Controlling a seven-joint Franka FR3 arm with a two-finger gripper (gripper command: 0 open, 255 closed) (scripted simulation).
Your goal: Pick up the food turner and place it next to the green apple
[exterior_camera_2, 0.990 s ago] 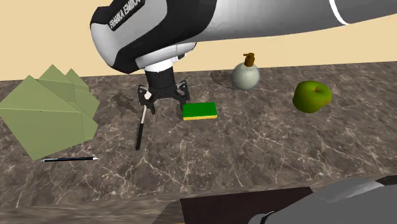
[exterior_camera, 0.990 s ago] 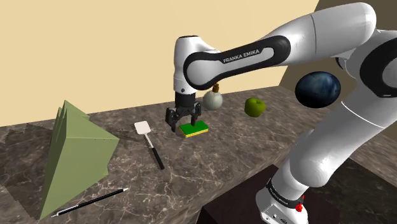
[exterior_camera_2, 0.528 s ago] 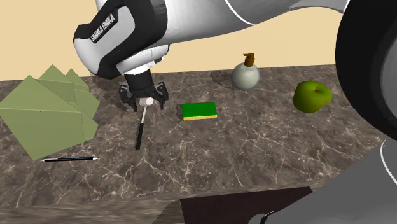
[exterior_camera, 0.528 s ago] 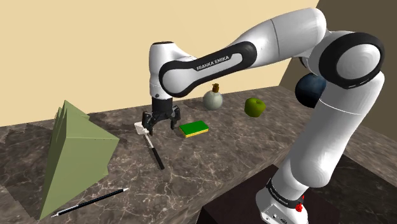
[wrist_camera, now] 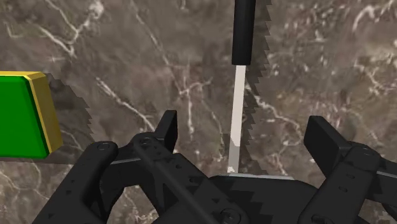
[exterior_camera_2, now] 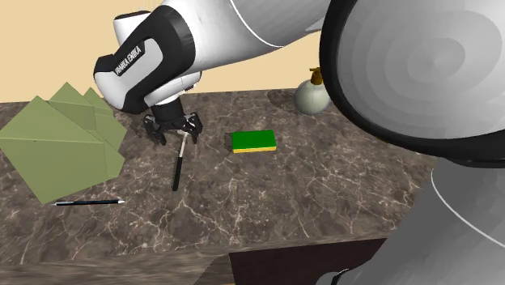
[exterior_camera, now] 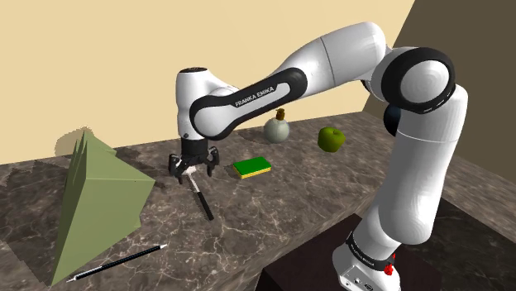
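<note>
Marbled bench (exterior_camera: 273, 219) with food turner (exterior_camera: 202, 200) lying flat, tool (exterior_camera: 194, 165) over its pale blade end.
Nearest: black pen (exterior_camera: 116, 263), with olive folded shape (exterior_camera: 95, 198) beside it. Next: turner, its black handle pointing away from the tool toward the bench's front edge; the tool's fingers (wrist_camera: 167, 126) are spread wide astride the pale shaft, neither touching it. Beyond: green-and-yellow sponge (exterior_camera: 252, 167), near the tool. Farthest: round grey bottle (exterior_camera: 277, 129) and green apple (exterior_camera: 332, 138), well apart from the turner.

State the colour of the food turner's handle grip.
Black; the long black turner handle shows best in the wrist view.
</note>
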